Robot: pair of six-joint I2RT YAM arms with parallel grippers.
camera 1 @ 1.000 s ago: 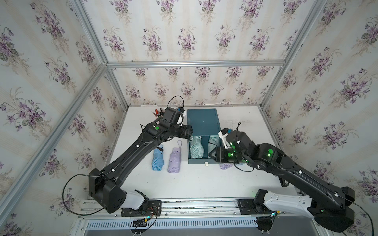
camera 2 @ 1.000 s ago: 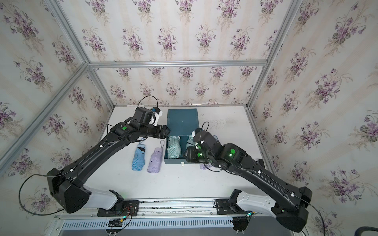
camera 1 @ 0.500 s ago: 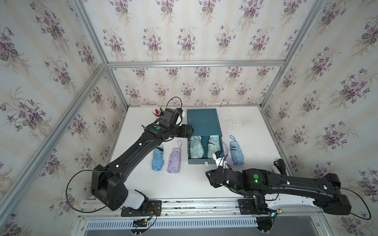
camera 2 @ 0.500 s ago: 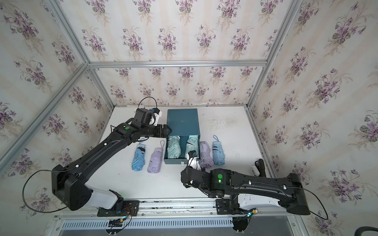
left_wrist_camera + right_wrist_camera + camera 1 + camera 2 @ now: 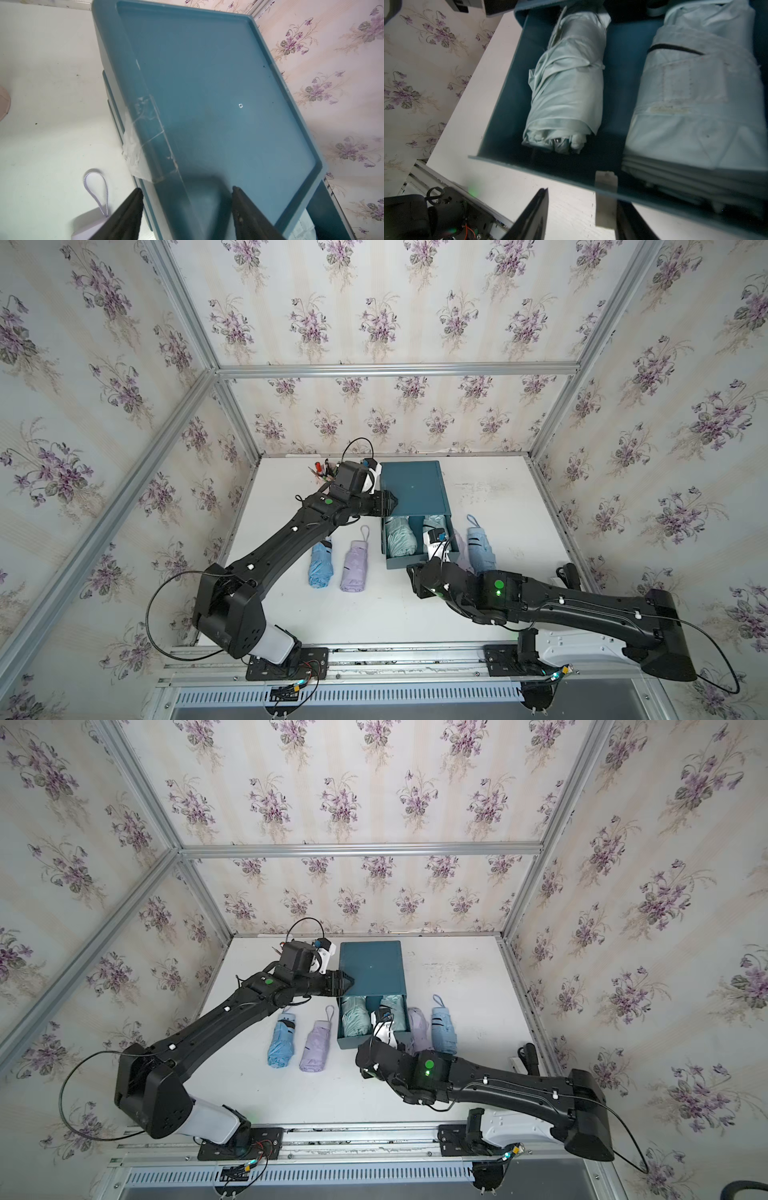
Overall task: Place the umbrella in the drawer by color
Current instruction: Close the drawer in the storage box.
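Left end effector [image 5: 186,188]: jaws apart, astride the top edge of the teal cabinet [image 5: 207,83]; not clamped on it.
Right end effector [image 5: 581,196]: jaws apart, with the white tab [image 5: 605,187] on the drawer [image 5: 529,166] front between them, ungripped.
Mint umbrellas [image 5: 566,83]: two, just beyond the right end effector, inside the open drawer.
Lilac umbrella [image 5: 355,566]: on the tabletop [image 5: 498,497], left of the right end effector, beside a blue umbrella [image 5: 321,568].

The left arm [image 5: 286,539] stretches from its base toward one o'clock, wrist bent so the left hand [image 5: 187,207] points to three o'clock, fingers parted. The right arm [image 5: 582,605] lies low, reaching toward nine o'clock. Its right hand [image 5: 581,216] is turned toward nine to ten o'clock, fingers apart.
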